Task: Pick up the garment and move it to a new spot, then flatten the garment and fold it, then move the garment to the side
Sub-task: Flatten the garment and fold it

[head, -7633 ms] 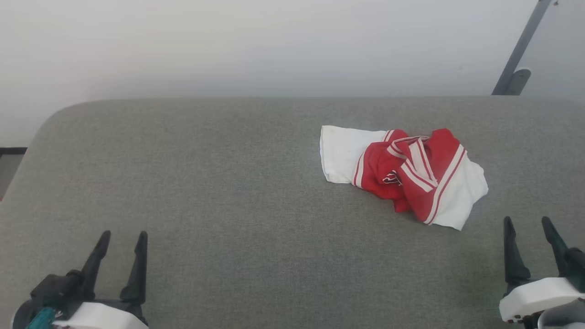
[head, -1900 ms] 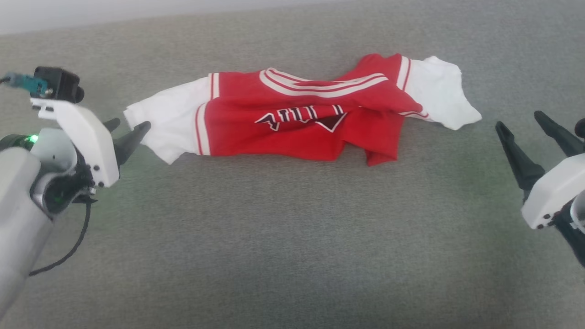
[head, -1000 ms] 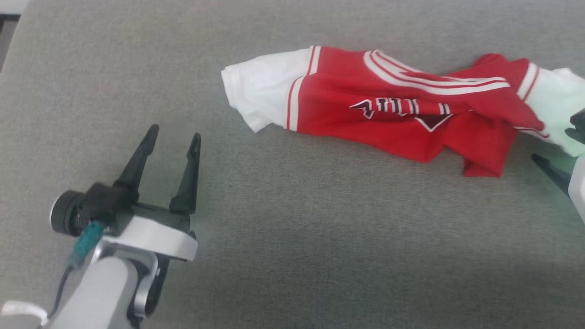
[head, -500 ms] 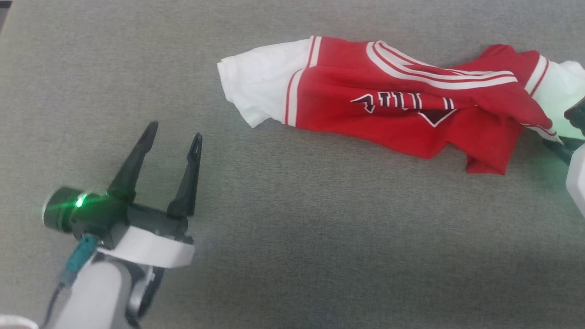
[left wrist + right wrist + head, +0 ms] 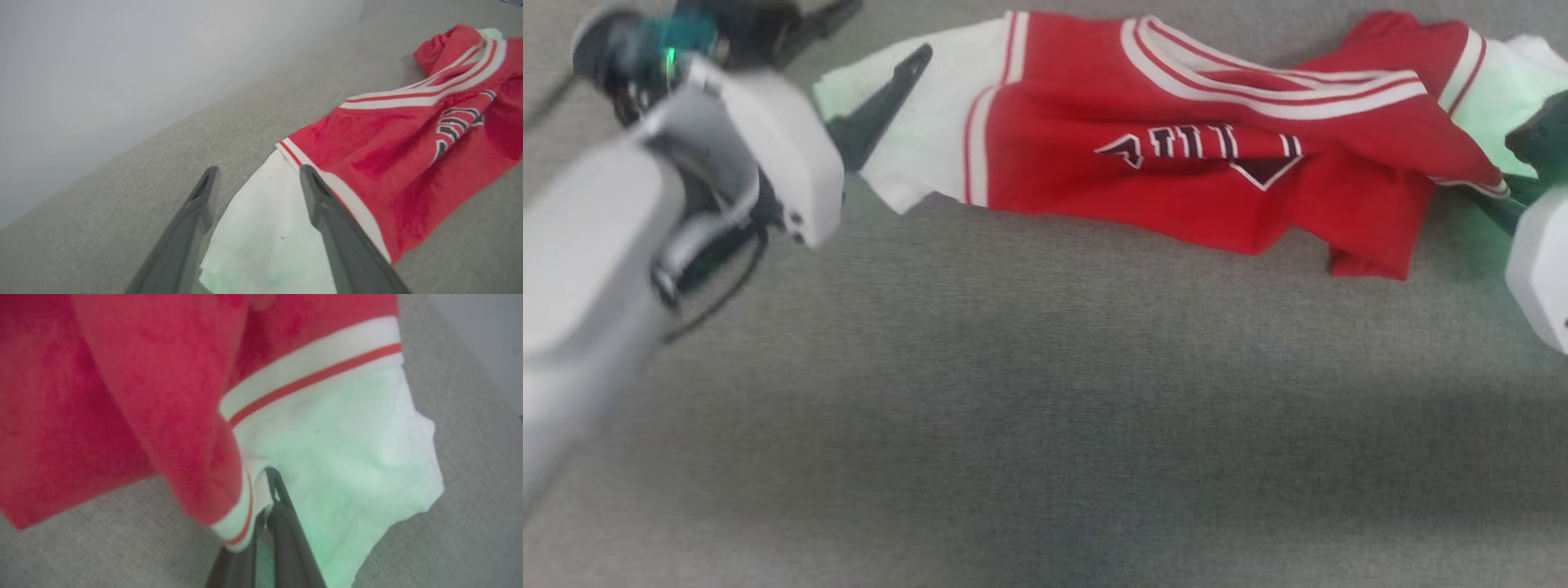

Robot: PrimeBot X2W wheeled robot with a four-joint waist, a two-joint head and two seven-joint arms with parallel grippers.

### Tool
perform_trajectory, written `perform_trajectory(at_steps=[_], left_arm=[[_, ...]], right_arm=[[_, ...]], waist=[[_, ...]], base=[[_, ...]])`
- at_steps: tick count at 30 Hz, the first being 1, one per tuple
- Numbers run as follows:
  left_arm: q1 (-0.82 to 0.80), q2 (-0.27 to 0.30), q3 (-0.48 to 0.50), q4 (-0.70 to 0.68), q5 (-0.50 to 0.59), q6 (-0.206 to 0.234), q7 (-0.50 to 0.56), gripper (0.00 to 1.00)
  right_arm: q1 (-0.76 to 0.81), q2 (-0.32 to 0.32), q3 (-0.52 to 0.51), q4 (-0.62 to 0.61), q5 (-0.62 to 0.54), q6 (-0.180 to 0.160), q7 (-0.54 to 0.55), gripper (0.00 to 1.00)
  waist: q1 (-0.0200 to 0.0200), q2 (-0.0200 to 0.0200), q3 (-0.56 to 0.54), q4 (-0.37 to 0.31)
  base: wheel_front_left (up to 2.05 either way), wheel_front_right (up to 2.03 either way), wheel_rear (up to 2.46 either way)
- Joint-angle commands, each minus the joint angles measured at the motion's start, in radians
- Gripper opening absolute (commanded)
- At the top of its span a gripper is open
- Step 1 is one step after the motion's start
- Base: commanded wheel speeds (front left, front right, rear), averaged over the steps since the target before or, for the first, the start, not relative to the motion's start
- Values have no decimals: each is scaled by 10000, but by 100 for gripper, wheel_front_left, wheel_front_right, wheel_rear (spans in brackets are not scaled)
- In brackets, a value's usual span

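— What can't you make out?

— The left gripper (image 5: pixel 889 28) and its arm are smeared with blur in the head view, and the far finger runs off the top edge. The right gripper (image 5: pixel 267 486) is cut by the head view's right edge. The garment (image 5: pixel 1176 163) is clipped at the right there too. A crease folds over its lettering (image 5: pixel 1201 147), so I can't read it.

— Where does the garment lie?

— Stretched sideways along the far part of the bench (image 5: pixel 1045 408), red middle, white at both ends, rumpled toward the right end.

— And the fingers?

— The left ones are spread wide with nothing between them gripped. They straddle the white left end, and one finger lies across the cloth in both the head and wrist views. Whether it touches I can't tell. The right ones are closed together, pinching a fold of striped hem at the right end. One finger is half buried under that fold.

— What has changed?

— Half a second ago the left gripper sat toward the bench's near edge, well apart from the white end; now it is at it. A second ago the right fingers were apart; now they are clamped. The camera has shifted as well. The garment keeps its shape.
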State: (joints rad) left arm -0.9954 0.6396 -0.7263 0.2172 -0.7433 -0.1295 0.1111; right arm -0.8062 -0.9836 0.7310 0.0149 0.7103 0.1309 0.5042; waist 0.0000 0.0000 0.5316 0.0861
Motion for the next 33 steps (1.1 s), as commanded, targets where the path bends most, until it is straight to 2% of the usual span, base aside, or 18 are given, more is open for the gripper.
perform_trajectory(at_steps=[1,7,12,15,17,18,19,20,22,28,33], left_arm=[[-936,107,-777,376,-670,-10,542,100],[-3410,210,-2922,1859,-2713,-9,2343,100],[-4351,355,-4293,2370,-4344,-12,3924,100],[-4542,490,-5014,2430,-4885,-10,4703,100],[-4576,505,-5142,2372,-5112,-10,4833,100],[-4601,502,-5217,2302,-5346,-11,4885,75],[-4645,505,-5281,2246,-5512,-11,4910,44],[-4683,501,-5347,2172,-5658,-14,4926,0],[-4743,537,-5435,2086,-5754,-14,4709,0],[-4769,614,-5421,1969,-5876,-14,2807,0],[-4772,644,-5447,1664,-5854,-14,915,0]], right_arm=[[-239,122,67,-99,-55,-3,86,0],[-766,422,399,-373,-128,-3,291,0],[-1014,566,655,-358,-151,-5,342,0],[-1094,593,759,-257,-130,-12,289,0],[-1101,606,780,-222,-114,-14,257,0],[-1110,614,797,-191,-114,-14,250,0],[-1115,626,795,-152,-109,-15,191,0],[-1140,652,751,-115,-107,-21,134,0],[-1193,684,665,-61,-110,-23,-2,0],[-1126,498,-40,-219,155,-11,-449,0],[-736,168,-1066,-502,711,-9,-674,0]], waist=[[0,0,455,-372],[0,0,1057,-876],[0,0,1330,-1159],[0,0,1404,-1252],[0,0,1423,-1274],[0,0,1436,-1292],[0,0,1440,-1302],[0,0,1434,-1305],[0,0,1377,-1296],[0,0,753,-1139],[0,0,198,-907]], base=[[0,0,0],[0,0,0],[0,0,0],[0,0,0],[0,0,0],[0,0,0],[0,0,0],[0,0,0],[0,0,0],[0,0,0],[0,0,0]])
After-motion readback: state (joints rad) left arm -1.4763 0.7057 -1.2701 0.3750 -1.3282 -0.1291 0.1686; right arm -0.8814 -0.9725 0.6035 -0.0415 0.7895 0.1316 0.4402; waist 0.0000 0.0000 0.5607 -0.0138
